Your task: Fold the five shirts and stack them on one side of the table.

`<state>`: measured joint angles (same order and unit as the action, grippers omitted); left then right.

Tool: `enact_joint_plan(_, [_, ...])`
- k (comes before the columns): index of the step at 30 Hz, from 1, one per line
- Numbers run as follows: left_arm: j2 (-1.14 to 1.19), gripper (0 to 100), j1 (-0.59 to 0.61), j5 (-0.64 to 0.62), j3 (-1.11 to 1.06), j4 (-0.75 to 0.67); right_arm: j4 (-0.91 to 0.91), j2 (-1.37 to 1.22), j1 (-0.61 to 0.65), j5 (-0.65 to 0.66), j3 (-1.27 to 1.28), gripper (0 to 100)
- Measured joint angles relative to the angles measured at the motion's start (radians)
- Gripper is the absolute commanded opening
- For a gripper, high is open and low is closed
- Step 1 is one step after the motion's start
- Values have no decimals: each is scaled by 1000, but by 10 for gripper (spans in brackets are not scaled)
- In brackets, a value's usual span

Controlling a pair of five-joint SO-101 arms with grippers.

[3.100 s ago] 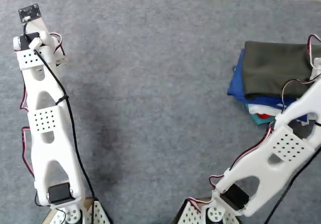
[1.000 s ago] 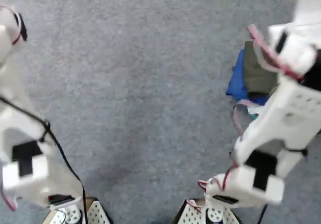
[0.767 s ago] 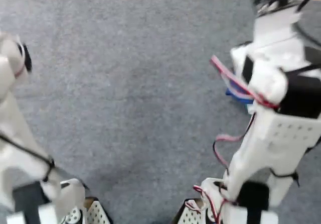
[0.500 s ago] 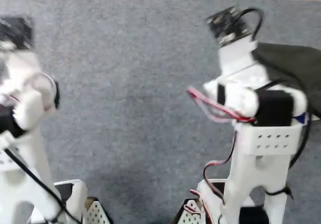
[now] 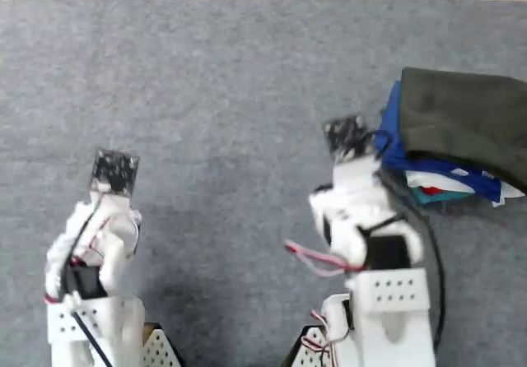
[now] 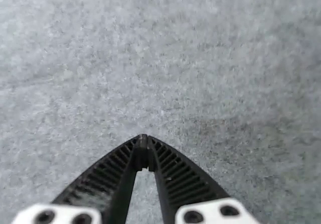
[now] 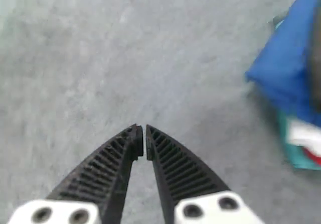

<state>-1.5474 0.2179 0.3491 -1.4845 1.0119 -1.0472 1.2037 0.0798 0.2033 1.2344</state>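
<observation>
left gripper [image 6: 143, 142]: near left, over bare table [image 5: 247, 95]; tips together, holding nothing.
right gripper [image 7: 140, 133]: near centre-right, just left of shirts [image 5: 461, 120]; tips together, empty.
shirts: folded stack, far right, olive on top; stacking looks done, which would explain both arms drawing back near.

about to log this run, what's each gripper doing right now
Left gripper: closed, holding nothing.
Right gripper: closed, holding nothing, apart from the shirt stack.

Shirt stack [image 5: 449, 128] on right of table [image 5: 230, 95]
</observation>
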Motion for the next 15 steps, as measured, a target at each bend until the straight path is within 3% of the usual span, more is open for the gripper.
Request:
enact_joint_plan(4, [-164, 30, 55, 0, -190, -12, 18, 146, 51, -8, 210, 15])
enact_joint_plan(10, [-255, 30, 109, 0, -196, 100, -2, 356, 86, -9, 440, 15])
enact_joint_plan(15, [-258, 30, 115, 0, -196, 209, -155, 548, 84, -8, 457, 15])
